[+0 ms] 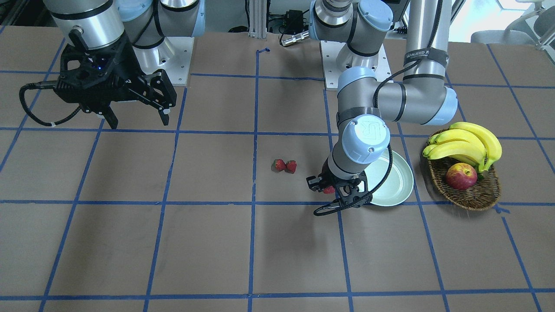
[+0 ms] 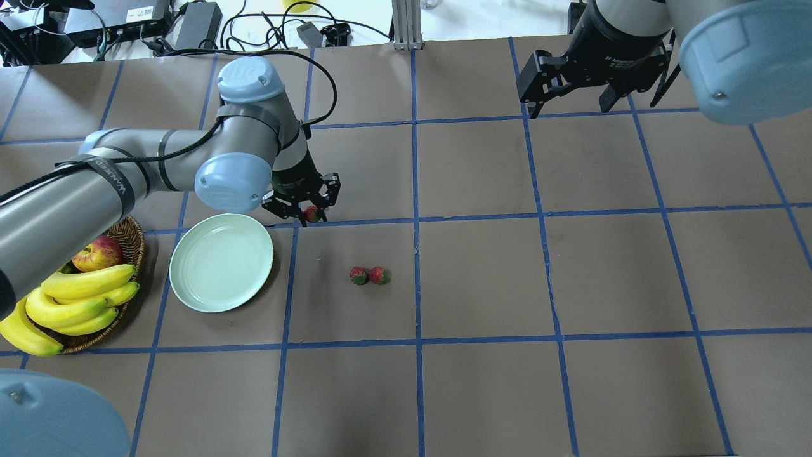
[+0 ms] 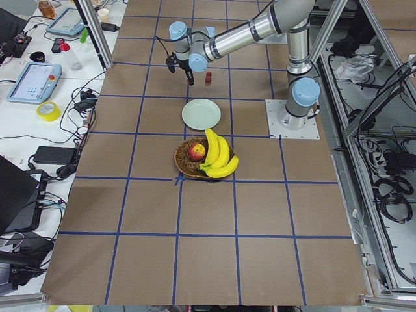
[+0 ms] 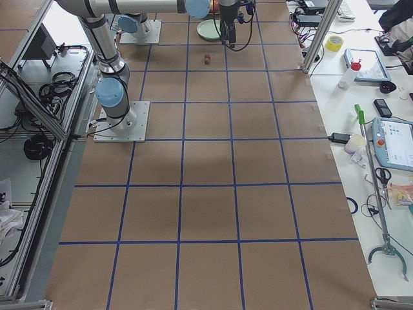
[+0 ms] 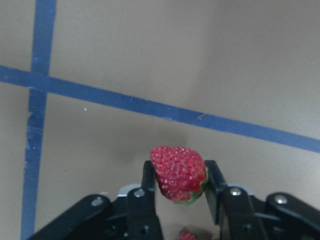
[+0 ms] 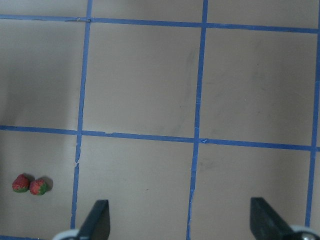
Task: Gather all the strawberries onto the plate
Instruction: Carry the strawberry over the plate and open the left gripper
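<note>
In the overhead view, the left arm's black two-finger gripper (image 2: 309,212) sits just off the 1 o'clock edge of the round, shallow, pale mint-white plate (image 2: 221,262). Its jaws are closed on one small red strawberry with a green leafy cap (image 5: 178,173). The wrist view shows a finger pressing each side of the fruit, above the brown paper-covered table (image 2: 482,279) and near a blue tape line (image 5: 150,106). The plate holds nothing.

Two more small red strawberries (image 2: 359,275) (image 2: 379,275) lie touching side by side on the table, at 4 o'clock from the left gripper and 3 o'clock from the plate. At 9 o'clock from the plate, a brown wicker basket (image 2: 131,233) holds yellow bananas (image 2: 82,292) and a red-yellow apple (image 2: 98,252).

The right arm's black gripper (image 1: 139,118) hangs well apart, at 1 o'clock from the strawberry pair, with its jaws spread wide and nothing between them.
</note>
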### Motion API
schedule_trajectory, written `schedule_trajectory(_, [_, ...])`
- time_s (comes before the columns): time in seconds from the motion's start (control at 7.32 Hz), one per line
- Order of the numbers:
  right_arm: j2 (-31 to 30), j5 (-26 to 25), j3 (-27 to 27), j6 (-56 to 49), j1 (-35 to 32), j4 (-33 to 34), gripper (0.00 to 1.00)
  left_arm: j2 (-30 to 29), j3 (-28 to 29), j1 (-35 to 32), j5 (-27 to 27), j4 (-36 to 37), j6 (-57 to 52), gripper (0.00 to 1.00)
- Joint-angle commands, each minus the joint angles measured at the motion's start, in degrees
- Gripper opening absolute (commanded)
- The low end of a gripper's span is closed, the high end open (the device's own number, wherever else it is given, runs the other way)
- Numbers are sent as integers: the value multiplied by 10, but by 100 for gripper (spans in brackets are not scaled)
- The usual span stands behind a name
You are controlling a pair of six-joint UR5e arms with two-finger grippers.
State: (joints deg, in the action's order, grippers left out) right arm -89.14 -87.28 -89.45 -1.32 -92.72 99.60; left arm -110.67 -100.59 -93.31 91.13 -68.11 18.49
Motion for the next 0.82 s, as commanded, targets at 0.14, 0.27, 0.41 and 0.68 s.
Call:
schedule_trajectory(0.14, [0,0,0,0,0,3,100,24,-13,92,53,-61,-91,0])
schedule_trajectory(0.27, [-1,0,0,-1,0,3,100,24,-28,121,53,-59,-140,0])
schedule_trajectory(0.41, [-1,0,0,-1,0,3,100,22,-42,139,53,-57,-158,0])
schedule_trajectory(0.68, [0,0,0,-1,0,3,100,11,-51,144,53,-52,-157,99])
